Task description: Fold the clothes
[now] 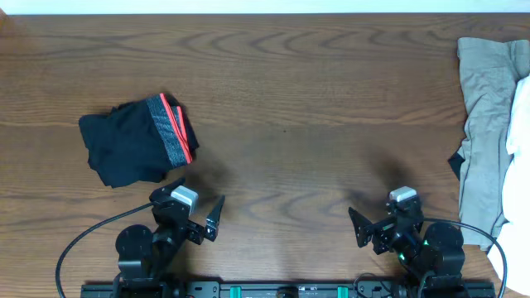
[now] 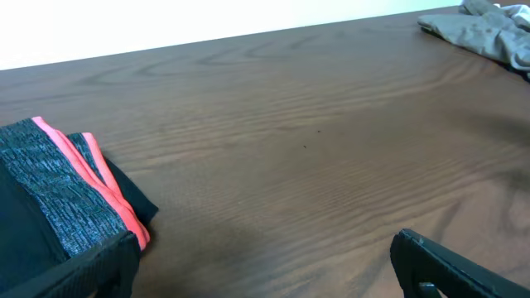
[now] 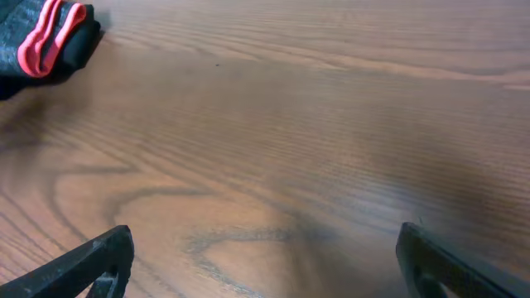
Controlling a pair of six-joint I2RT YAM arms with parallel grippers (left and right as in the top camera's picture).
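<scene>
Left claw (image 1: pixel 189 207) stands wide open with nothing between its fingers, low at the front edge of the worktop (image 1: pixel 315 99), left of centre. Right claw (image 1: pixel 391 217) also stands wide open and holds nothing, at the front edge toward the right.

Black pants (image 1: pixel 132 145) lie as a compact folded bundle in the left half of the worktop, just beyond the left claw. The overhead view shows a narrow strip of wood between the two. Their grey waistband (image 1: pixel 168 132), edged red-orange, faces the worktop's centre.

An unfolded heap lies at the right edge. It consists of a grey piece (image 1: pixel 484 124), a white piece (image 1: pixel 520 116) overlapping it at the very edge, and a scrap of black fabric (image 1: pixel 455 164) showing at the grey piece's inner side. The heap and the right claw are apart.
</scene>
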